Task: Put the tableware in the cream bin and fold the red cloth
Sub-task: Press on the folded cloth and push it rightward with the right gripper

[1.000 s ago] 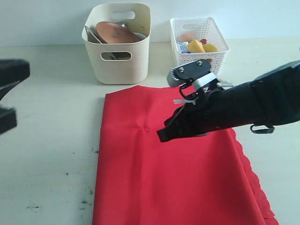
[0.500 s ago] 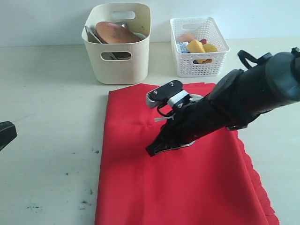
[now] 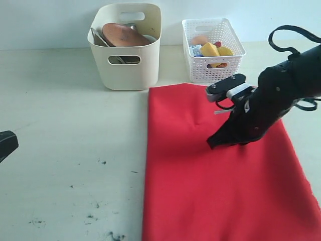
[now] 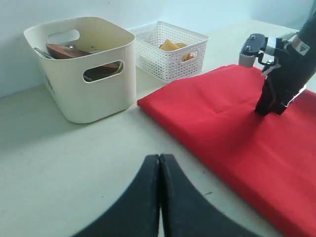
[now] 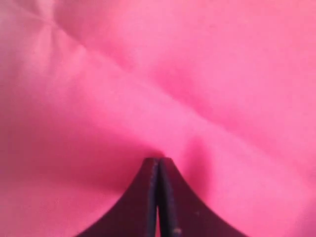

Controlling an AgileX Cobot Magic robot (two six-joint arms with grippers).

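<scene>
- The right claw [image 3: 213,144] is pressed together, its tip touching the red cloth [image 3: 200,196].
- The left claw [image 4: 159,159] is also pressed together, over the table [image 4: 59,173], apart from the cloth.

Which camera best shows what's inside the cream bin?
The exterior view looks down into the cream bin onto the brown plate. The left wrist view sees the bin side-on; the right wrist view shows only red cloth.

The right arm [image 3: 281,93] and tapered right gripper [image 3: 212,144] are black; a grey block [image 3: 225,86], perhaps screwed, sits at ten o'clock.
</scene>
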